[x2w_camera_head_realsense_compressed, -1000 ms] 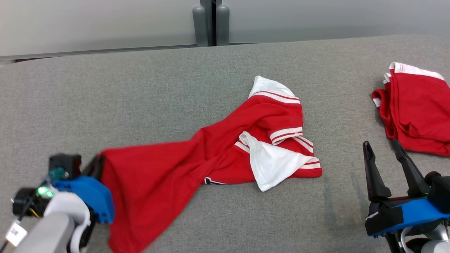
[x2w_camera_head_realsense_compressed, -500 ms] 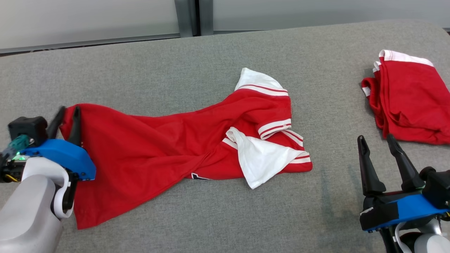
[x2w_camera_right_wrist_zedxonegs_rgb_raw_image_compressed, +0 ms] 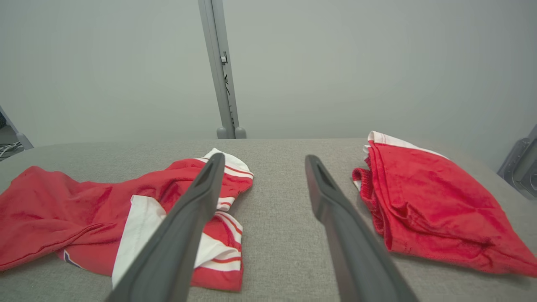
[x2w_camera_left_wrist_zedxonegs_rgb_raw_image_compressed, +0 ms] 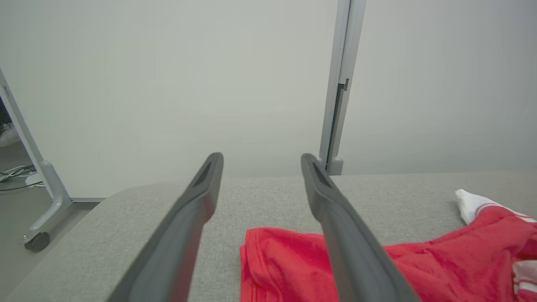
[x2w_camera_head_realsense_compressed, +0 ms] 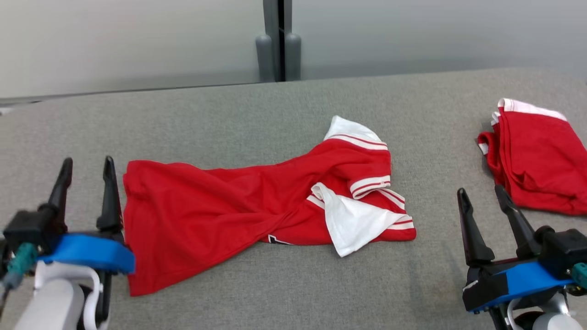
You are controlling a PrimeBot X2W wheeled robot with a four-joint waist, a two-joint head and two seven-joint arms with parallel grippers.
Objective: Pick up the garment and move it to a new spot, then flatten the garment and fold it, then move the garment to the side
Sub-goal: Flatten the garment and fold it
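Jersey cloth is what I have to manage. From the head view the red garment [x2w_camera_head_realsense_compressed: 220,215] lies crumpled across the middle of the grey padded surface [x2w_camera_head_realsense_compressed: 275,101]. Its hem end is just beside my left gripper [x2w_camera_head_realsense_compressed: 88,160], whose jaws stand spread with nothing between them. My right gripper [x2w_camera_head_realsense_compressed: 479,190] hovers well apart from it, equally spread and empty, near a second red garment [x2w_camera_head_realsense_compressed: 536,169] folded at the right. In the left wrist view a hem corner [x2w_camera_left_wrist_zedxonegs_rgb_raw_image_compressed: 268,260] lies bunched on the surface below my fingers, thin and limp. I judge it light, soft and quick to sag or twist, so a single pinch would only drag it. In the right wrist view the striped sleeves [x2w_camera_right_wrist_zedxonegs_rgb_raw_image_compressed: 235,172] pile over each other at the far end. I would take the hem corners or shoulder seams, through every layer, to draw it flat.
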